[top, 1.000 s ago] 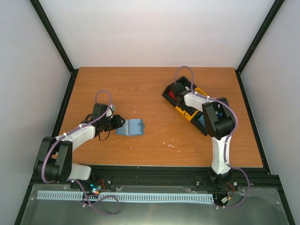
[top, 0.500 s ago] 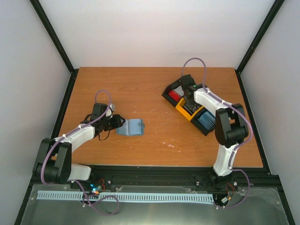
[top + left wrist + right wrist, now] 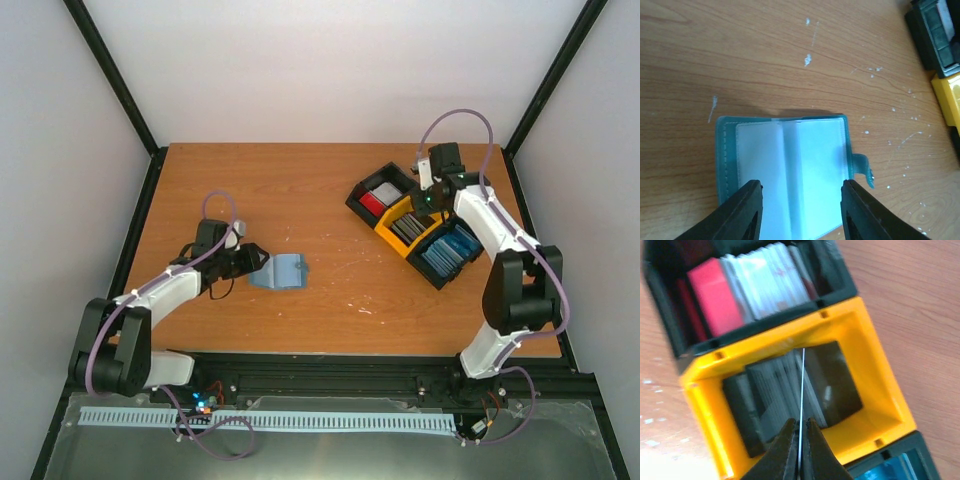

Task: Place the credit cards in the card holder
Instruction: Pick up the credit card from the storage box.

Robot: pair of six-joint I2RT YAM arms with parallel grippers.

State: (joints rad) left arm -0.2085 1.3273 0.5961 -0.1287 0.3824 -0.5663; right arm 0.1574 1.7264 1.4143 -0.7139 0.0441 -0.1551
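So the right arm has just pulled up out of the black-and-yellow three-compartment plastic tray (image 3: pixel 880 370) and turned its wrist. A second ago it was hunching low over the tray's yellow middle. Now the right gripper (image 3: pixel 801 426) is hanging over the yellow middle bin with its fingers pinched together on a thin plastic card (image 3: pixel 803 385). The card is showing edge-on, so I can't call its colour. To me it's looking like the pick is done and the carry across is coming up next. Meanwhile the small blue-grey folding card holder (image 3: pixel 790 165) is lying open on the table's left half, well apart from that card, with its clear pockets facing up and its snap tab sticking out sideways. The left gripper (image 3: pixel 801 186) is sitting right over one end of it, fingers spread apart, one over each page. I can't tell whether they're actually pressing it flat. It hasn't budged in that second.
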